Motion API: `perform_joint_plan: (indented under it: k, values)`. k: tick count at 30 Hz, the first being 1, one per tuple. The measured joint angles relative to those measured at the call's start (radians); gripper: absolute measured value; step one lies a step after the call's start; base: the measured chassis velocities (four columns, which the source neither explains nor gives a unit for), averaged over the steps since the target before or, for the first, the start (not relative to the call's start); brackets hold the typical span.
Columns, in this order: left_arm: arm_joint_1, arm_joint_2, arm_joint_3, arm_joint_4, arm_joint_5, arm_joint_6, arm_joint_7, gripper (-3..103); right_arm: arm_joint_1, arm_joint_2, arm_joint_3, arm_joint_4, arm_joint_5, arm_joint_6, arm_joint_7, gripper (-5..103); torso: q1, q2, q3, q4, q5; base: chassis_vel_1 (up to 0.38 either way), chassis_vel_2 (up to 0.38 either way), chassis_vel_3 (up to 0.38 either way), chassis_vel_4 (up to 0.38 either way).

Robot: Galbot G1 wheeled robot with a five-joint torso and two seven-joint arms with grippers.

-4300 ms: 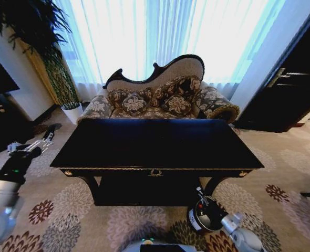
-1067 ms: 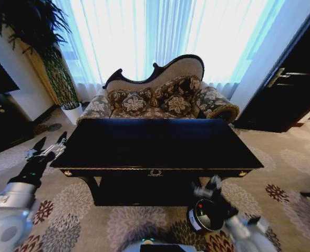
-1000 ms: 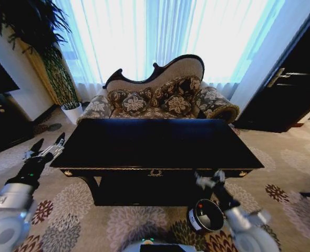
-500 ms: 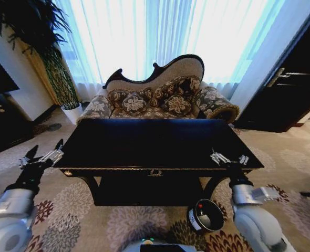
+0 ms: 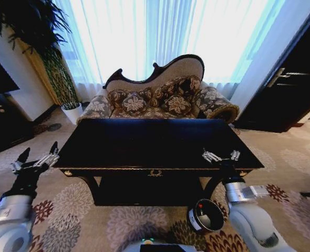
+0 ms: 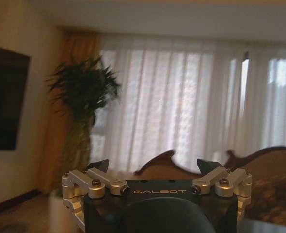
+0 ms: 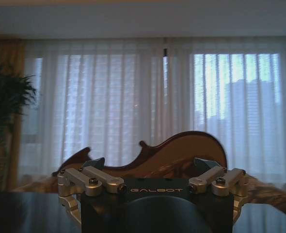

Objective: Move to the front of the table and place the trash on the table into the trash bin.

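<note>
Only your right arm has risen since earlier: your right claw (image 5: 218, 156), spread and empty, now hovers over the worktop's (image 5: 155, 142) front right edge, left claw (image 5: 35, 160) spread beside its left end. No trash visible on top; trash bin (image 5: 205, 216) sits on the floor

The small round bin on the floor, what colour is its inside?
Black inside the small round dark bin, with a pale rim; the head view shows it best.

Both arms are reaching forward at about the same height. Left tool (image 5: 38, 159) is sitting wide open, fingers spread. Right tool (image 5: 219, 155) is pointing ahead, likewise wide open, nothing between its fingers.
</note>
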Motion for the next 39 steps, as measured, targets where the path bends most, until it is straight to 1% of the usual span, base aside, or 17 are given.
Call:
perform_joint_plan:
  k: [2,3,4,6,8,9,10,12,15,20,27,34,39]
  values:
    - [-0.009,0.023,-0.016,0.030,-0.045,-0.012,0.034,100,-0.008,-0.010,0.008,-0.004,0.005,0.016,-0.028,100,0.000,0.000,0.000,-0.0001,0.0000,0.000,0.000,0.000,0.000]
    - [-0.009,0.023,-0.016,0.030,-0.045,-0.012,0.034,100,-0.008,-0.010,0.008,-0.004,0.005,0.016,-0.028,100,0.000,0.000,0.000,-0.0001,0.0000,0.000,0.000,0.000,0.000]
    - [-0.017,0.040,-0.030,0.047,-0.076,-0.012,0.045,100,-0.012,-0.015,0.010,-0.005,0.012,0.026,-0.041,100,0.000,0.000,0.000,0.0000,0.0000,0.000,0.000,0.000,0.000]
    - [-0.027,0.069,-0.050,0.069,-0.105,-0.010,0.063,100,-0.025,-0.023,0.011,-0.002,0.029,0.038,-0.050,100,0.000,0.000,0.000,0.0000,0.0000,0.000,0.000,0.000,0.000]
    - [-0.029,0.088,-0.061,0.084,-0.101,-0.019,0.089,100,-0.037,-0.028,0.010,0.001,0.036,0.048,-0.052,100,0.000,0.000,0.000,-0.0001,-0.0001,0.000,0.000,0.000,0.000]
    - [-0.029,0.088,-0.061,0.084,-0.101,-0.019,0.089,100,-0.037,-0.028,0.010,0.001,0.036,0.048,-0.052,100,0.000,0.000,0.000,-0.0001,-0.0001,0.000,0.000,0.000,0.000]
    - [-0.029,0.095,-0.063,0.094,-0.088,-0.034,0.113,100,-0.043,-0.029,0.007,0.001,0.033,0.054,-0.052,100,0.000,0.000,0.000,0.0000,0.0001,0.000,0.000,0.000,0.000]
    - [-0.028,0.092,-0.062,0.100,-0.081,-0.042,0.137,100,-0.053,-0.026,0.001,0.001,0.021,0.061,-0.049,100,0.000,0.000,0.000,-0.0001,0.0001,0.000,0.000,0.000,0.000]
    - [-0.027,0.081,-0.056,0.101,-0.080,-0.036,0.140,100,-0.058,-0.022,-0.007,0.001,0.018,0.063,-0.048,100,0.000,0.000,0.000,-0.0001,0.0001,0.000,0.000,0.000,0.000]
    - [-0.024,0.063,-0.046,0.101,-0.048,-0.029,0.155,100,-0.062,-0.010,-0.019,0.007,0.022,0.067,-0.049,100,0.000,0.000,0.000,0.0000,0.0001,0.000,0.000,0.000,0.000]
    - [-0.032,0.059,-0.033,0.101,-0.025,-0.012,0.181,100,-0.079,0.002,-0.017,0.017,0.037,0.087,-0.074,100,0.000,0.000,0.000,-0.0001,0.0001,0.026,-0.032,-0.031,0.028]
    - [-0.035,0.064,-0.044,0.103,-0.025,-0.005,0.203,100,-0.072,0.003,-0.022,0.011,0.039,0.092,-0.086,100,0.000,0.000,0.000,0.0001,0.0000,0.143,-0.154,-0.156,0.146]
    - [-0.038,0.067,-0.045,0.103,-0.024,-0.003,0.215,100,-0.066,0.008,-0.032,0.004,0.039,0.093,-0.091,100,0.000,0.000,0.000,0.0000,0.0004,0.253,-0.246,-0.257,0.266]
